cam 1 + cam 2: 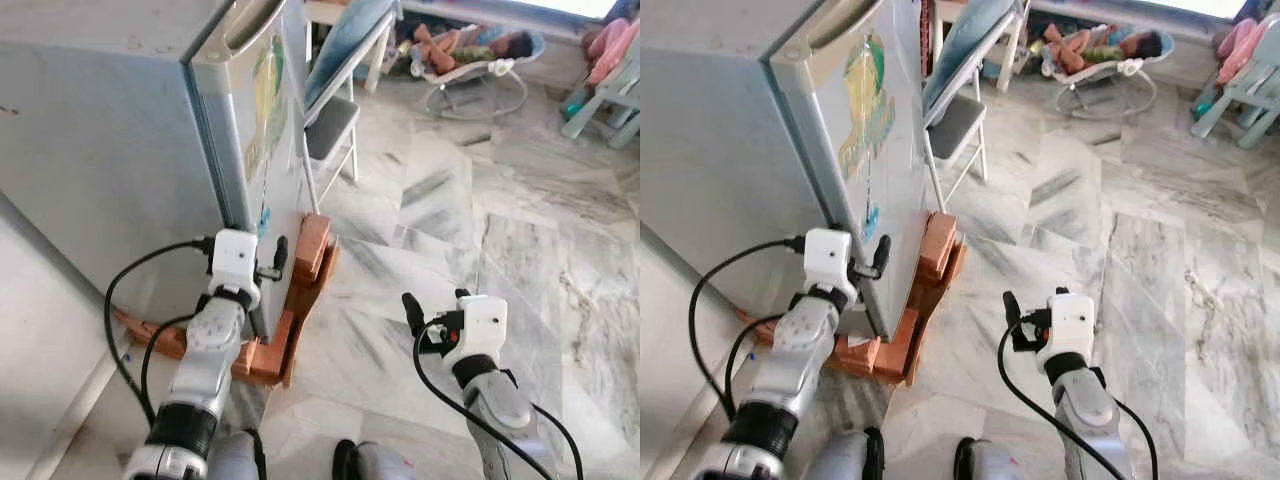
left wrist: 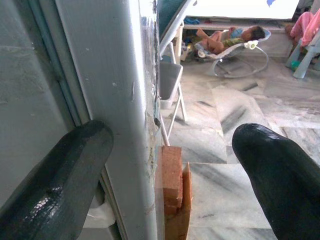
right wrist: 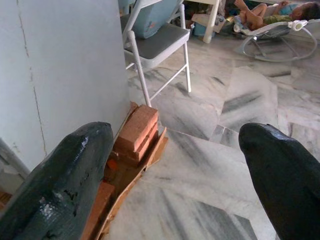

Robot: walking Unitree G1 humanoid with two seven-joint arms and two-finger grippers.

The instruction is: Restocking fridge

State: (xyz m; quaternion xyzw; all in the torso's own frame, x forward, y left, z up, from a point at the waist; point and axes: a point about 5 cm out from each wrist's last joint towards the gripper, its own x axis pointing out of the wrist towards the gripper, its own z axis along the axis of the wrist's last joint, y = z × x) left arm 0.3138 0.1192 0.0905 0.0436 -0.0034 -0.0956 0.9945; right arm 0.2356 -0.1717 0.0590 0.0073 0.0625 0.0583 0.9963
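At the front edge of the fridge (image 1: 110, 130), the left gripper (image 1: 272, 262) straddles the edge of the closed door (image 1: 865, 140): in the left wrist view one black finger (image 2: 55, 185) lies on the side-wall side of the door seam and the other finger (image 2: 280, 175) hangs out over the floor (image 1: 480, 200), so the fingers stand apart with the door's edge between them, not clamped on it as far as I can tell. The fridge rests on stacked bricks (image 1: 310, 250) with a strip of cardboard beneath them, on the marble floor. The right gripper (image 1: 435, 310) hovers high over the floor, well apart from the fridge, its two fingers spread wide and holding nothing.

By my reading the task has barely begun. The door is shut, no food or bottle to be stocked is to be seen, and neither gripper carries anything. What appears to be in hand is the opening of the door, with the left gripper placed to hook or pull its edge. Opening, fetching the goods, placing them inside and closing all remain.

Beyond the fridge stand a folding chair (image 1: 335, 120) and, farther off by the wall, a baby bouncer (image 1: 470, 60) with someone lying in it.
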